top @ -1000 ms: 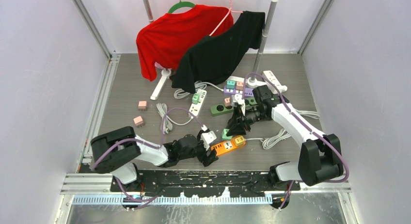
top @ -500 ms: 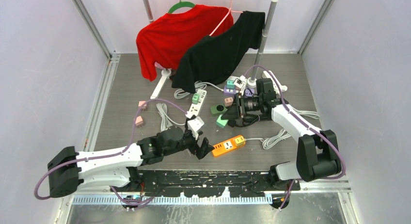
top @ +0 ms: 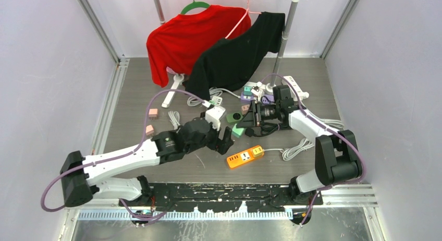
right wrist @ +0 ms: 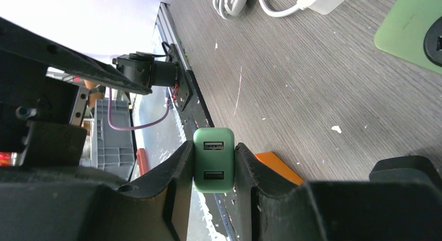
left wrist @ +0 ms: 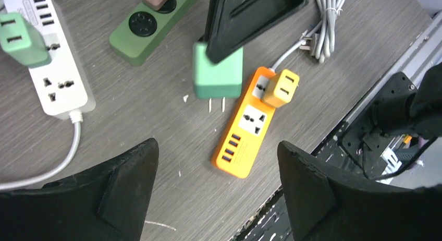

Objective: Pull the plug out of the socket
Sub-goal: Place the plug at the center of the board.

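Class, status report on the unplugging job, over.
Left tool open, empty. Right tool shut on green plug, prongs free of any socket. Yellow plug sits in orange strip.

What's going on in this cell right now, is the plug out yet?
The right gripper is shut on the green plug and holds it above the table with its prongs bare, clear of the orange power strip. So that plug is out. A yellow plug sits in a socket at one end of the strip. The left gripper is open and holds nothing, hovering over the strip.
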Robot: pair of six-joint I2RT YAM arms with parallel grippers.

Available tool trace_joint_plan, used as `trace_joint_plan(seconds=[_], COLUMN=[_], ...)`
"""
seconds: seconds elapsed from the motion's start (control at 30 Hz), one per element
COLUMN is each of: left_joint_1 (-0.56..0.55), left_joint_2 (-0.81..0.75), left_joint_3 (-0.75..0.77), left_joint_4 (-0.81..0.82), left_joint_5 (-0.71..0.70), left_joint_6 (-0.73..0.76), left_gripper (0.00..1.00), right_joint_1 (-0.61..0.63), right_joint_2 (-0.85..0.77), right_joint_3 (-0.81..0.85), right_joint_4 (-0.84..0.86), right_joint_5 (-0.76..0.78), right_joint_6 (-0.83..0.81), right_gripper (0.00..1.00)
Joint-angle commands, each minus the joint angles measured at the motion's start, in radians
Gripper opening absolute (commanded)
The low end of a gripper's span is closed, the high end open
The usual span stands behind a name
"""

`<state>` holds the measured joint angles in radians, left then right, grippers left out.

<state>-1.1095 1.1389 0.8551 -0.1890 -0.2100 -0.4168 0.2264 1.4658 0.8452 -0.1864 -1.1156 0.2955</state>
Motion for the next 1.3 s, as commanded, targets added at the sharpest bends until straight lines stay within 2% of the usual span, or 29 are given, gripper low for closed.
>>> trace_joint_plan(seconds=[0.0, 0.27, 0.4, 0.6, 0.73, 0.93, 1.03, 1.17, 1.2, 1.27], left_joint_1=[0.003, 0.01, 0.023, 0.034, 0.037, 0.046, 0.048, 0.05, 0.052, 0.052], left_joint_2=[0.136, 0.347, 0.413, 0.463, 0.471, 0.464, 0.463, 0.461, 0.46, 0.453], left_joint_3=[0.154, 0.299, 0.347, 0.371, 0.374, 0.37, 0.371, 0.371, 0.368, 0.358], left_joint_4=[-0.093, -0.113, -0.128, -0.114, -0.103, -0.083, -0.074, -0.072, -0.073, -0.069], left_joint_5=[-0.022, 0.011, 0.023, 0.032, 0.034, 0.023, 0.029, 0.041, 0.044, 0.047], left_joint_6=[-0.013, 0.09, 0.112, 0.114, 0.113, 0.117, 0.124, 0.129, 0.13, 0.131], left_gripper=[0.83, 0.83, 0.72, 0.64, 0.5, 0.48, 0.38, 0.07, 0.02, 0.0], right_joint_1=[-0.003, -0.004, -0.003, -0.003, -0.003, -0.004, -0.003, -0.004, -0.003, -0.003], right_joint_2=[0.002, 0.004, 0.008, 0.012, 0.016, 0.021, 0.022, 0.021, 0.021, 0.018], right_joint_3=[0.043, 0.043, 0.043, 0.045, 0.046, 0.049, 0.049, 0.051, 0.051, 0.051], right_joint_4=[0.038, 0.037, 0.036, 0.033, 0.029, 0.024, 0.021, 0.016, 0.015, 0.012], right_joint_5=[-0.015, -0.022, -0.025, -0.032, -0.038, -0.048, -0.05, -0.05, -0.05, -0.05], right_joint_6=[0.034, 0.029, 0.028, 0.028, 0.027, 0.028, 0.026, 0.021, 0.019, 0.013], right_gripper=[0.01, 0.01, 0.01, 0.01, 0.01, 0.02, 0.05, 0.11, 0.15, 0.26])
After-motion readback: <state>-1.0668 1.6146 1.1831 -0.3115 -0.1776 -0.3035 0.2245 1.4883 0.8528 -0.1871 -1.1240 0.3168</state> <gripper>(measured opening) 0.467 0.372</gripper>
